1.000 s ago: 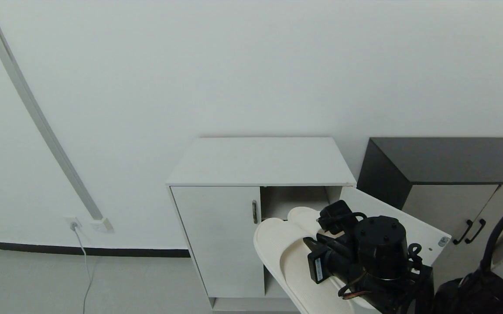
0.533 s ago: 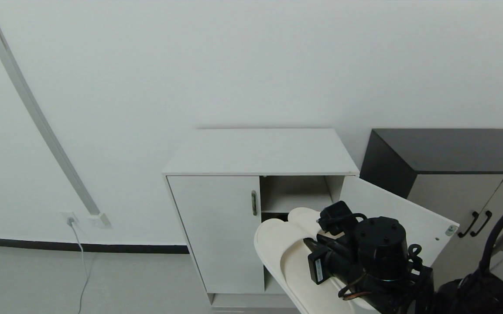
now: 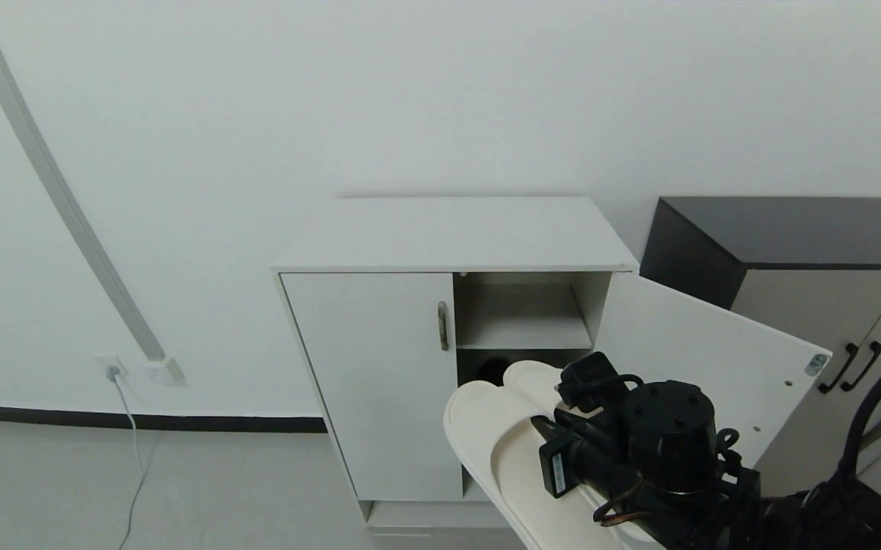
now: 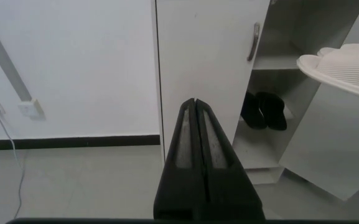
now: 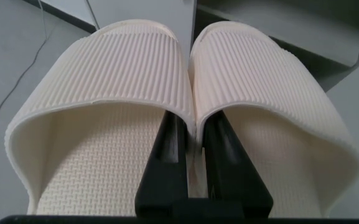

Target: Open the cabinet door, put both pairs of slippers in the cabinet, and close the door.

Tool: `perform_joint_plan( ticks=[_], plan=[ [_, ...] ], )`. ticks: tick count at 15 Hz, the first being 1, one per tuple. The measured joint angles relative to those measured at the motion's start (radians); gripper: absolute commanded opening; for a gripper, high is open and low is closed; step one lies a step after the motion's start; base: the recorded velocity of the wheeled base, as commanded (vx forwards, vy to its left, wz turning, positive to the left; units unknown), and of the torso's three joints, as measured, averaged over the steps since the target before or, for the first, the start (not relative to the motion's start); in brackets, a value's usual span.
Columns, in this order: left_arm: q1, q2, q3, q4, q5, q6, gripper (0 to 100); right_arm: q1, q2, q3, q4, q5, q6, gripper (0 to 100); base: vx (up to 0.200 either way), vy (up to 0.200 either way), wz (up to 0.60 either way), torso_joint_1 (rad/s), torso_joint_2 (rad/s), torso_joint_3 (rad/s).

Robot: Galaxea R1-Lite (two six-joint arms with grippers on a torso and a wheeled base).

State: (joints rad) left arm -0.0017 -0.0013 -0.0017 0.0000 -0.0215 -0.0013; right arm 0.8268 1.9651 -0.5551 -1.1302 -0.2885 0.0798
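The white cabinet [image 3: 455, 233] stands against the wall, its left door [image 3: 371, 382] closed and its right door [image 3: 700, 351] swung wide open. Inside are an upper shelf [image 3: 520, 336] and a dark pair of shoes [image 4: 264, 111] on a lower one. My right gripper [image 5: 195, 134] is shut on the inner edges of a cream pair of slippers [image 5: 185, 74], held side by side. In the head view the slippers [image 3: 501, 443] hang just in front of the open compartment, toes toward it. My left gripper [image 4: 195, 109] is shut on nothing, low down before the left door.
A dark-topped cabinet [image 3: 791, 229] with grey doors stands right of the open door. A wall socket with a hanging cable [image 3: 111, 372] and a slanted cable duct [image 3: 58, 191] are at the left. Bare floor [image 4: 73, 180] lies before the cabinet.
The head camera has moved, so the cabinet sits higher in the picture and more of its inside shows. The right gripper keeps its hold on the slippers.
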Motion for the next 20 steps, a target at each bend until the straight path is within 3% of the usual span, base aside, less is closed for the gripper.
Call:
perform_joint_plan(
  ticks=[11,20],
  plan=[
    [0.0,0.0,0.0,0.0,0.001,0.0,0,0.0,0.008,0.004,-0.003,0.0,-0.001,0,0.0,0.0,0.0,-0.177,0.5,0.32],
    [0.0,0.0,0.0,0.0,0.001,0.0,0,0.0,0.013,0.008,-0.027,0.0,-0.012,0,0.0,0.0,0.0,-0.096,0.45,0.357]
  ],
)
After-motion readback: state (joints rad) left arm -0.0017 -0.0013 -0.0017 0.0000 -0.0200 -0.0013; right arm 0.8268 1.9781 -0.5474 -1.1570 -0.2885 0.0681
